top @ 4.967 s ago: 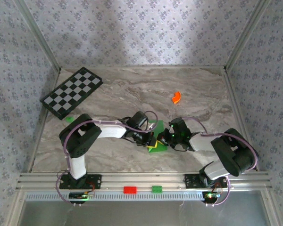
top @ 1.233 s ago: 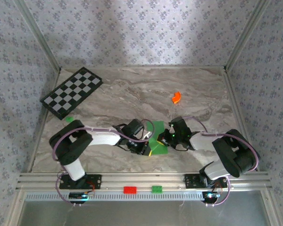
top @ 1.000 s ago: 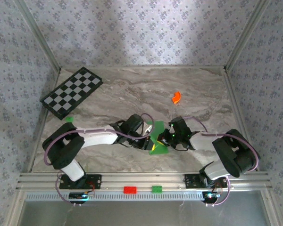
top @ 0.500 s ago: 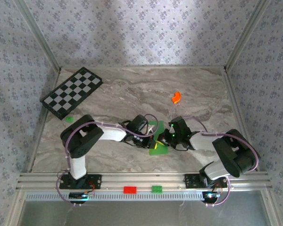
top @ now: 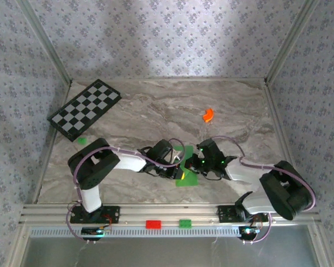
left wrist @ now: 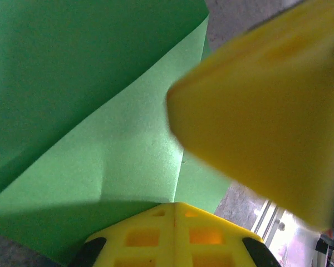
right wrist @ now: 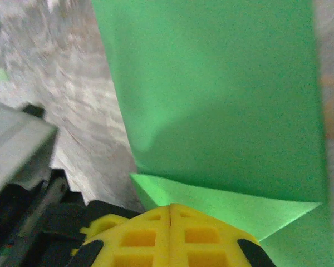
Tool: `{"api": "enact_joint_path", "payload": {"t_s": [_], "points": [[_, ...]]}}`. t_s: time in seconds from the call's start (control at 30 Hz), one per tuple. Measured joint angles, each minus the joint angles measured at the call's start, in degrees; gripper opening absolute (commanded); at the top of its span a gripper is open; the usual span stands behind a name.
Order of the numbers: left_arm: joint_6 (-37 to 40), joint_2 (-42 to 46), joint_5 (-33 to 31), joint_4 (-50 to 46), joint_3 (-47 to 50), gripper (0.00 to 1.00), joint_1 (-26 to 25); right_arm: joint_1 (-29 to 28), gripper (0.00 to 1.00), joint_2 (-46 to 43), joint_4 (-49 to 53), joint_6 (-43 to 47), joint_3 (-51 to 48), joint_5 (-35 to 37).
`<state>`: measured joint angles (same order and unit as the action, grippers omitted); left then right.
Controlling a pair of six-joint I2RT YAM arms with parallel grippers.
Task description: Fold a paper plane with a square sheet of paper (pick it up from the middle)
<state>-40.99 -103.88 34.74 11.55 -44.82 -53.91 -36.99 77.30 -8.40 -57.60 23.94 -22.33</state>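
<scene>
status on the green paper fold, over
Both shut: left gripper and right gripper, tips at the square sheet of paper. Sheet partly folded, creased flap showing. Orange piece and checkered board well clear.

The overhead view was softly, evenly lit, with a pale bright patch on the back wall (top: 156, 33) and only faint shadows. Both wrist views were close and soft: a large yellow shape (left wrist: 256, 111) was blurred, shadow crossed the green paper (left wrist: 100, 139), and the table (right wrist: 61, 111) looked smeared.
</scene>
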Motion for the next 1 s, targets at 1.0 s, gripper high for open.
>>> {"api": "enact_joint_path", "payload": {"t_s": [1.0], "points": [[2.62,0.33,-0.09,-4.92,-1.53,0.00,-0.22,7.30,0.00,-8.81,-0.63,1.40,-4.42,-3.43]]}}
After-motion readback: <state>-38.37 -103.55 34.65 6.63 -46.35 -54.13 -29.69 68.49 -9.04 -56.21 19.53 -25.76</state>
